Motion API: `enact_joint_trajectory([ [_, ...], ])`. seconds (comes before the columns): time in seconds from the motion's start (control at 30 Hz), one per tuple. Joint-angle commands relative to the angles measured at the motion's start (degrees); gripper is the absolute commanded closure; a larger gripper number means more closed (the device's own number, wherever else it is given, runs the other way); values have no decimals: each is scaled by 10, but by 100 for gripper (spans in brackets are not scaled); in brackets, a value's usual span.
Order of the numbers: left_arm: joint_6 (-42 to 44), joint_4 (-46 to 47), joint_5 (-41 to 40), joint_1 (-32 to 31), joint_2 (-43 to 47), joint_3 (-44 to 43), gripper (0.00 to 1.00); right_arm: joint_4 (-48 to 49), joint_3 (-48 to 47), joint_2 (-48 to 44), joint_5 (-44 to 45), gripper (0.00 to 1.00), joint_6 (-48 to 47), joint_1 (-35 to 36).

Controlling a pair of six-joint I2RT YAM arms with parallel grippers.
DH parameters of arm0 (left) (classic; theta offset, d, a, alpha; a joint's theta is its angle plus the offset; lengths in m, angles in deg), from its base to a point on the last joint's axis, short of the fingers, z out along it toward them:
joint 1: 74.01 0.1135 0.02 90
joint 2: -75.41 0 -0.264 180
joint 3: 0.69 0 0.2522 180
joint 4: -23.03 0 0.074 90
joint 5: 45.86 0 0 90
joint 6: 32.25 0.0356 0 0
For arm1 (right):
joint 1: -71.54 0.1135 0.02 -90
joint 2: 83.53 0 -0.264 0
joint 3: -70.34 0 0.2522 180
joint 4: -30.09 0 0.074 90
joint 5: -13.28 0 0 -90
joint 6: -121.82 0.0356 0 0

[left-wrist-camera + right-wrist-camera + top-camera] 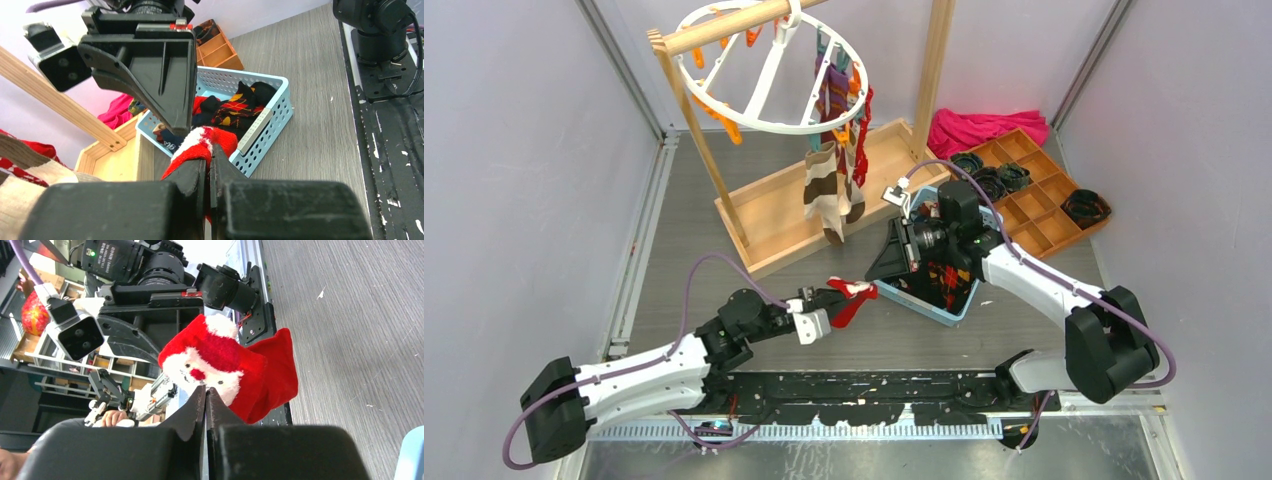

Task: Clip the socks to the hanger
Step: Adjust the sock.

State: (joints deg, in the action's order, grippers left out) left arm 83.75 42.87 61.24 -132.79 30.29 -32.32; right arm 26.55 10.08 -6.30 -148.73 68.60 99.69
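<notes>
A red Santa sock (852, 297) (207, 142) (220, 365) hangs in mid-air between both grippers, just left of the blue basket (947, 317). My left gripper (839, 297) (209, 160) is shut on it, with red fabric showing between the fingers. My right gripper (874, 278) (206, 390) comes from the basket side; it is shut, its tips empty, just short of the same sock. The round white hanger (769, 75) with orange clips hangs from a wooden bar at the back. Striped and dark socks (829, 190) dangle from its right side.
The basket (270, 120) holds more dark patterned socks. A wooden stand with a tray base (774, 225) carries the hanger. A compartment tray (1044, 195) with black items and a pink cloth (984, 128) lie at the back right.
</notes>
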Motion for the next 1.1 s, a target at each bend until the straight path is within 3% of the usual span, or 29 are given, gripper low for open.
enact_joint_trajectory([
  [0.0,-1,25,-19,-3,19,13,100,31,-33,-28,-29,96,6,-1],
  [0.17,-13,26,-23,-2,31,26,100,28,-39,-32,-39,96,3,-16],
  [0.2,-13,26,-22,-3,32,27,100,13,-40,-30,-40,87,-6,-17],
  [0.3,-3,21,-12,-2,33,14,100,-50,-40,-24,-25,33,-58,-16],
  [0.37,6,13,-5,-2,28,2,100,-53,-33,-19,-15,17,-60,-16],
  [0.43,13,11,3,-2,20,-11,100,-52,-31,-15,-8,14,-57,-11],
  [0.67,13,43,19,-2,-13,-24,100,-51,-29,-2,7,15,-53,9],
  [0.77,13,46,18,-2,-18,-26,100,-51,-32,-1,5,19,-52,15],
  [0.9,14,47,13,-3,-24,-25,100,-50,-35,-4,-3,46,-56,17],
  [1.07,15,52,4,-2,-25,-18,100,-47,-38,-10,-16,72,-57,17],
])
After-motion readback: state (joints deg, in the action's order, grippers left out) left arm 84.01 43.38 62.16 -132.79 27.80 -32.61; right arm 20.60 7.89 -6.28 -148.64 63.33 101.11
